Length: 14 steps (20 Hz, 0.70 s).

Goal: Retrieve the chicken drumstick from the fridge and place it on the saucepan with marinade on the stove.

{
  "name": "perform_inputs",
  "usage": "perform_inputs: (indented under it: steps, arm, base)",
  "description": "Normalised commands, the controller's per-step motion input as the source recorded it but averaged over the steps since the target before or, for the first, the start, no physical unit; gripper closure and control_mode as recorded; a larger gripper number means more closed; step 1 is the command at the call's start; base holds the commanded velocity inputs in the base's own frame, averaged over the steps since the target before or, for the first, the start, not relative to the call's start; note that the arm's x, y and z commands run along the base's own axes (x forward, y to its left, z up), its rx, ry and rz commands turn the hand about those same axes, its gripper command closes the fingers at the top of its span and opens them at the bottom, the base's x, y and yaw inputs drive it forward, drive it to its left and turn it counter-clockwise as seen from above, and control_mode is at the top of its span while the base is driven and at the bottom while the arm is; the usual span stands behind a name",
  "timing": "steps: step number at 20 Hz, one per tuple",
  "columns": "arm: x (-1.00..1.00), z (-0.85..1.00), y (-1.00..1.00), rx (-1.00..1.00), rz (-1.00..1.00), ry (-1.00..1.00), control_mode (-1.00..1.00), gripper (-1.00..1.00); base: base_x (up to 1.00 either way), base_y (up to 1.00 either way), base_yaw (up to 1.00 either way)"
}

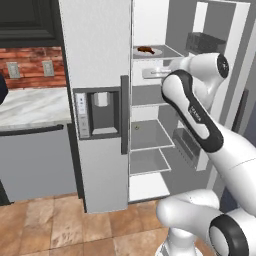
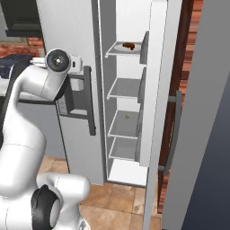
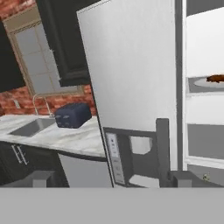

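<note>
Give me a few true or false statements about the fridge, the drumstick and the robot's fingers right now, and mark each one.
1. The fridge has its right door open. True.
2. The drumstick lies on a plate on an upper shelf. True.
3. The fingers are closed on the drumstick. False: they stand open and hold nothing.
4. A toaster sits on the counter beside the sink. True.
5. The drumstick is on the fridge's bottom shelf. False: it is on an upper one.
</note>
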Motion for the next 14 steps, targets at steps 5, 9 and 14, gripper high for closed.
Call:
perform_inputs:
  steps: [5,9,14]
  arm:
    - [-0.43,0.22,0.00,-0.22,-0.15,0.09,-1.00,-1.00]
    - [-0.62,0.22,0.00,-0.20,-0.25,0.19,-1.00,-1.00]
    - [-0.82,0.14,-0.27,-0.05,-0.11,0.14,-1.00,-1.00]
  base:
    - [0.00,0.00,0.00]
    - [0.00,0.00,0.00]
    - [0.00,0.00,0.00]
